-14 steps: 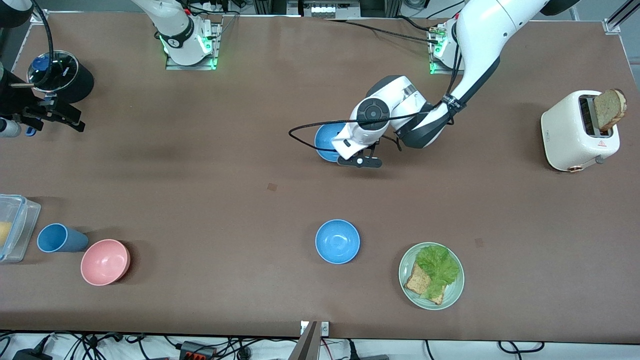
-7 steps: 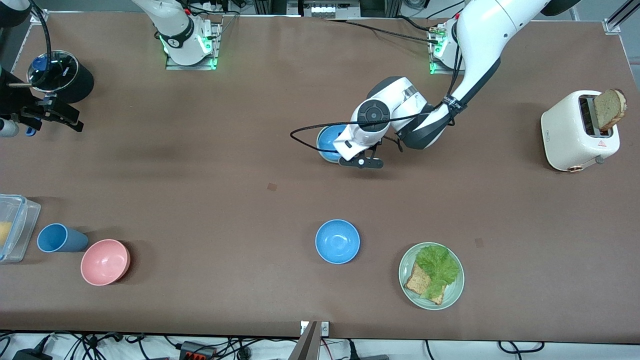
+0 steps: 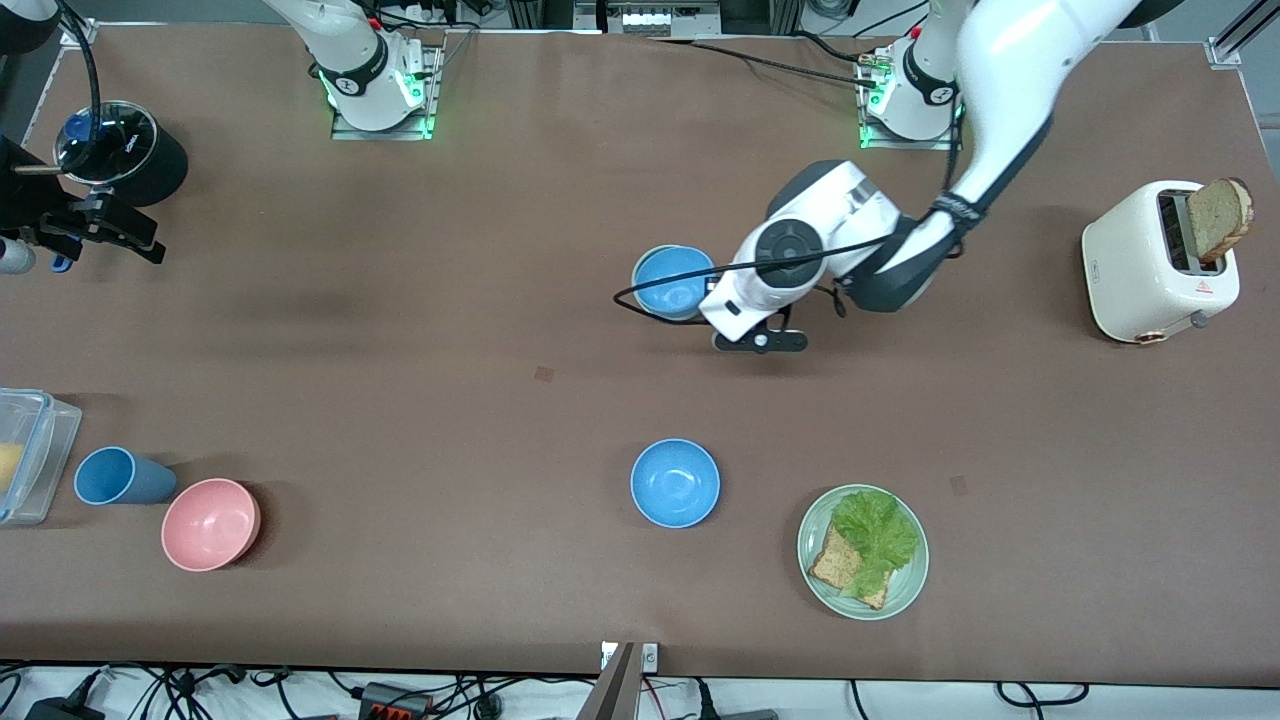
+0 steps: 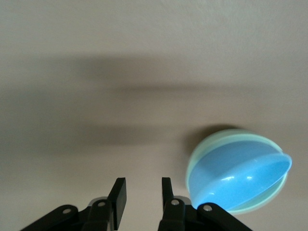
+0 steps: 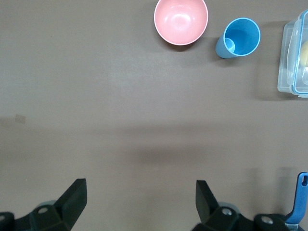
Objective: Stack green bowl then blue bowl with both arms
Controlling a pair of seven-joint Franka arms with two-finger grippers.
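Note:
A blue bowl (image 3: 675, 281) sits nested inside the pale green bowl (image 4: 198, 161) in the middle of the table; in the left wrist view the blue bowl (image 4: 240, 178) lies tilted in it. In the front view the blue bowl hides almost all of the green one. My left gripper (image 3: 756, 339) is beside this stack, toward the left arm's end; it is open and empty (image 4: 142, 195). A second blue bowl (image 3: 675, 483) stands alone nearer the front camera. My right gripper (image 3: 135, 238) waits open and empty (image 5: 139, 192) over the right arm's end.
A green plate (image 3: 905, 585) with lettuce and toast is beside the second blue bowl. A white toaster (image 3: 1150, 265) with bread stands at the left arm's end. A pink bowl (image 3: 210, 524), blue cup (image 3: 115, 476), clear container (image 3: 30, 455) and black pot (image 3: 125, 150) are at the right arm's end.
My left gripper has let go of the blue bowl and moved off it toward the left arm's end. The bowl now shows whole in the green bowl. The right arm has hardly moved.

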